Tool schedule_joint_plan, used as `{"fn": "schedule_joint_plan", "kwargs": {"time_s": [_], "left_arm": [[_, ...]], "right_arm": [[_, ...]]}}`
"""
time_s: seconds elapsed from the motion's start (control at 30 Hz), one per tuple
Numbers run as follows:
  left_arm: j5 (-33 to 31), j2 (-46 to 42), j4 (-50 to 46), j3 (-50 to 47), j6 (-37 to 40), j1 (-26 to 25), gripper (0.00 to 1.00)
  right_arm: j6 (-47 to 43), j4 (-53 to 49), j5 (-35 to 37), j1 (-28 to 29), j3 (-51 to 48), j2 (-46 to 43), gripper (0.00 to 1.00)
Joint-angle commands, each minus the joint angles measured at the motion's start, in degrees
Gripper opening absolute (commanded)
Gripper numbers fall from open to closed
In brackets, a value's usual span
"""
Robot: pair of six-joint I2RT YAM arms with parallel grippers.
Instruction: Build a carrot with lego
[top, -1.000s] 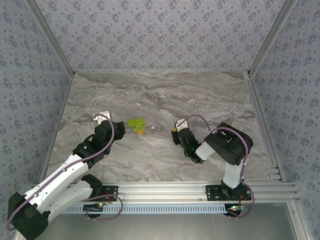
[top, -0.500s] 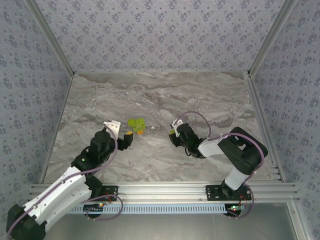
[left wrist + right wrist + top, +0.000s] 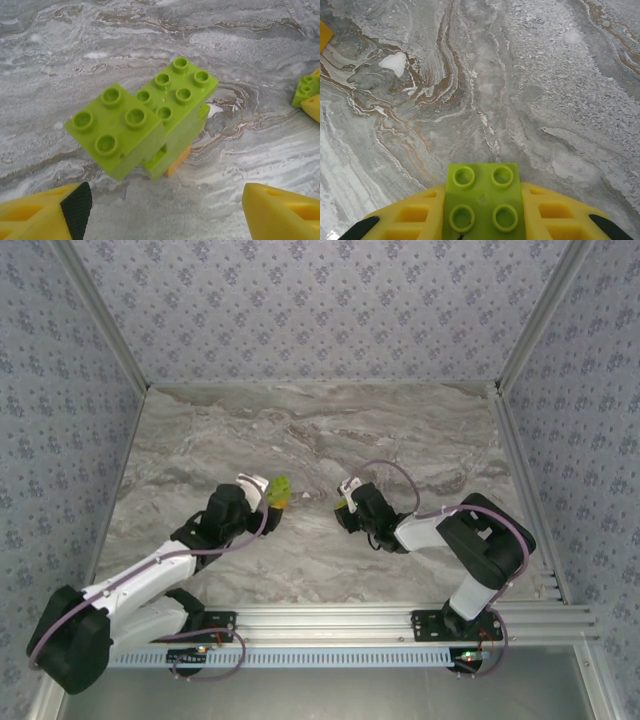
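Carrot is sitting half-built, left pincer hovering wide open and empty at its nine o'clock, right pincer at three o'clock clamping another green brick.

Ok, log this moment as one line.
left gripper open near carrot | right gripper shut on green brick | carrot on table

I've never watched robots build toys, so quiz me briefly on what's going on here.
1. True or false: the left gripper is open near the carrot.
2. The right gripper holds: A) an orange brick, B) a lime-green four-stud brick, C) nothing?
3. What colour is the bottom brick peeking out under the carrot's green ones?
Key: 1 true; 2 B; 3 orange.
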Motion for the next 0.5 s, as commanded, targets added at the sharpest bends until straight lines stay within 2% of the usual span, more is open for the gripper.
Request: {"fn": "schedule_joint_plan", "kwargs": {"time_s": [0.0,0.27,0.47], "left_arm": [[2.7,3.2,4.6,2.1,2.3,1.2,0.8],[7.4,9.8,7.7,5.6,3.7,5.7,0.8],[10.2,13.2,8.3,7.8,4.7,7.1,0.79]], "right_arm": [[-0.1,-2.2,-1.5,-0.2,0.5,0.5,0.15],[0.1,-2.4,-2.4,-0.1,-0.1,0.1,0.15],[-0.1,-2.7,-2.9,-0.4,0.0,0.1,0.15]]}}
